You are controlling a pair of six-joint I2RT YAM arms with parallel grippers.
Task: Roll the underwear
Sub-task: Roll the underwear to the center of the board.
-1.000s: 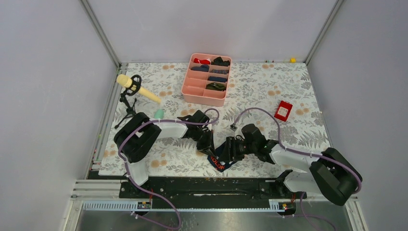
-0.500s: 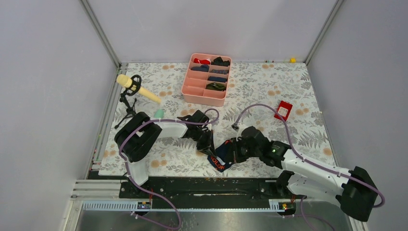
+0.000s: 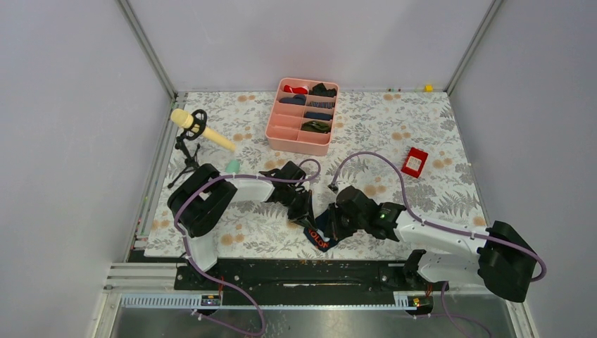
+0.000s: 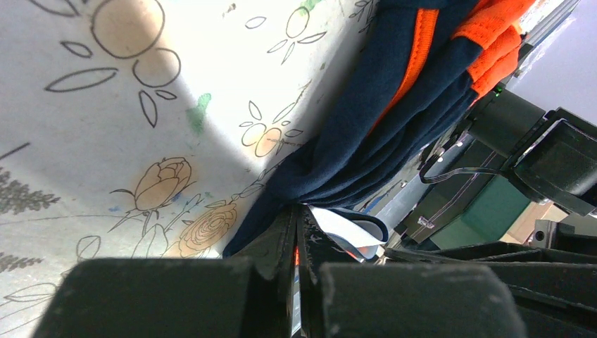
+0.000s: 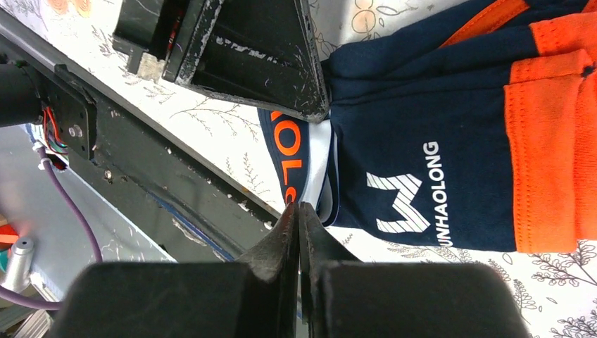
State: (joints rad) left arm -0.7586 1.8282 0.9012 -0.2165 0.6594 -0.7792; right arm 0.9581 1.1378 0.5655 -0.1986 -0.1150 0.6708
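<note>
The underwear [image 3: 319, 239] is dark navy cloth with an orange-lettered waistband, lying bunched near the table's front edge between both arms. In the left wrist view the underwear [image 4: 394, 120] stretches away from my left gripper [image 4: 296, 208], which is shut with an orange sliver of cloth pinched between its fingers. Seen from above, the left gripper [image 3: 303, 216] sits at the garment's left end. My right gripper [image 5: 299, 205] is shut with its tips on the lettered waistband fold of the underwear [image 5: 422, 105]. From above, the right gripper [image 3: 330, 227] is at the garment's right side.
A pink tray [image 3: 285, 131] with small rolled garments stands at the back centre. A red box [image 3: 415, 162] lies to the right, a yellow microphone on a tripod [image 3: 200, 131] to the left. The black rail [image 3: 303, 272] runs along the front edge, close to the underwear.
My right gripper has closed from open onto the waistband edge, and the right arm's elbow swung out to the right and partly back. The left arm has not moved.
</note>
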